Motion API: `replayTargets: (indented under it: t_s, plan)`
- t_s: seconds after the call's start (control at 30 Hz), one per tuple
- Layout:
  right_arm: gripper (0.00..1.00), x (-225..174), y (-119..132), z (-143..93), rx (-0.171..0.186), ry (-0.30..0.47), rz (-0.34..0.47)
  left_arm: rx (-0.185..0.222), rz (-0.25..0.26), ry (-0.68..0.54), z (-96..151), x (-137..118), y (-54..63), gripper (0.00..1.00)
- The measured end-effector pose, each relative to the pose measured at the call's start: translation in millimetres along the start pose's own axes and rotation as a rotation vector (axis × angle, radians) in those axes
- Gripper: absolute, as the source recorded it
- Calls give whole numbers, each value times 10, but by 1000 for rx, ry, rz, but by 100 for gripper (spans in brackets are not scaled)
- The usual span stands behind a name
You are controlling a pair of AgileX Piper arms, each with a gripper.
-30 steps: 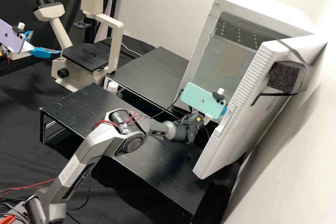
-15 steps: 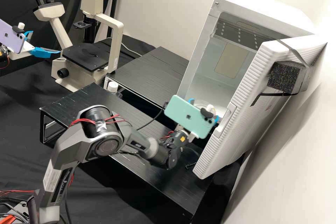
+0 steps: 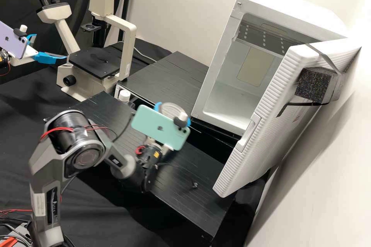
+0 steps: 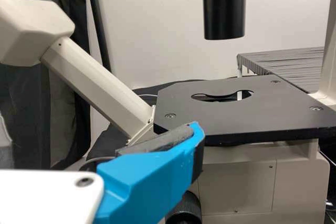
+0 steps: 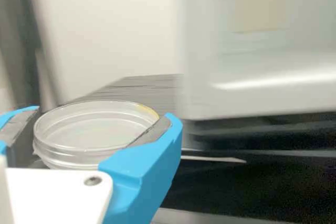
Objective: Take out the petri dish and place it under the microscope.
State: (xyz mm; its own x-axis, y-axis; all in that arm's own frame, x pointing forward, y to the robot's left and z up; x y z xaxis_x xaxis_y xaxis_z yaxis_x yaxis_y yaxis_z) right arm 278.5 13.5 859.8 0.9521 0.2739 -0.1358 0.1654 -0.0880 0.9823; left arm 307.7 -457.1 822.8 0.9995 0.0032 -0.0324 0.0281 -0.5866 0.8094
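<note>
In the high view, your right gripper (image 3: 173,111) is above the near stand (image 3: 193,177), grasping the dish (image 3: 172,107). In the right wrist view, you see its two blue fingers (image 5: 147,158) clenched on the dish from opposite sides, their grey pads at its wall; the dish is clear and round and lies roughly level between them. A mint phone (image 3: 160,127) is mounted on this gripper.

Your left gripper (image 3: 51,46) is released, its fingers (image 3: 47,58) spread apart with nothing between them. It is near the stage (image 3: 94,61) of the microscope (image 3: 125,46); you cannot tell whether it touches. A lilac phone (image 3: 13,40) is mounted on it. In the left wrist view, you see the rounded opening in the flat black stage, below a dark cylinder (image 4: 224,9).

The dish is well apart from the stage, between the microscope and the white cabinet (image 3: 216,65). The cabinet's door (image 3: 266,123) is open, with a dark foam block (image 3: 313,85) strapped to it. You have a white-capped bottle (image 3: 124,95) between the near stand and the far stand (image 3: 170,81). Black cloth (image 3: 23,104) covers your tabletop.
</note>
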Motion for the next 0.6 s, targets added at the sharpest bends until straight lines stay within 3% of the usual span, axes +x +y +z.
replayTargets:
  t_s: [0.13, 0.23, 0.6]
  plan:
    - [0, 79, -276, -315, -40, 97, -56, 0, 0, 0, 0, 0, 0, 100]
    - [0, 155, -447, -471, -51, 133, -82, 0, 0, 0, 0, 0, 0, 100]
    - [0, 611, -1029, -820, -127, 99, -166, 0, 0, 0, 0, 0, 0, 100]
